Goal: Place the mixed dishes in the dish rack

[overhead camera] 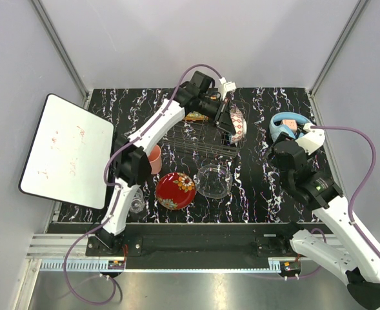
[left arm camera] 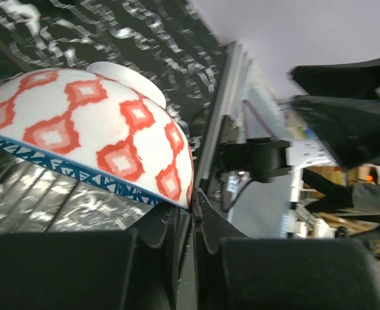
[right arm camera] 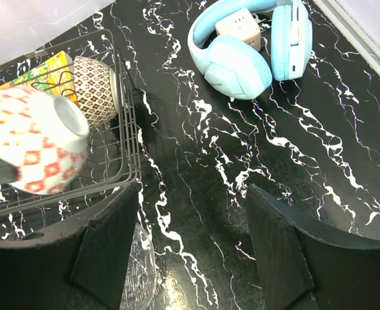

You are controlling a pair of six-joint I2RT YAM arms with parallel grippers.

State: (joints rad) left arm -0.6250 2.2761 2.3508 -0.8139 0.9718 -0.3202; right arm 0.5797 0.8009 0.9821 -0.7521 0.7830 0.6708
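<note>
A red-diamond bowl (overhead camera: 238,124) tilts on edge over the right end of the wire rack (overhead camera: 196,139), beside a small brown-patterned bowl (right arm camera: 96,90). A pink cup (overhead camera: 155,159), red floral bowl (overhead camera: 175,190) and clear bowl (overhead camera: 213,181) sit just off the rack's near side.

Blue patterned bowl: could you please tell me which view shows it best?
Left wrist view: the blue patterned bowl shows large and clear, tilted over the dish rack. Right wrist view gives only its blurred side, cut off by the left edge. Top view shows it small.
</note>
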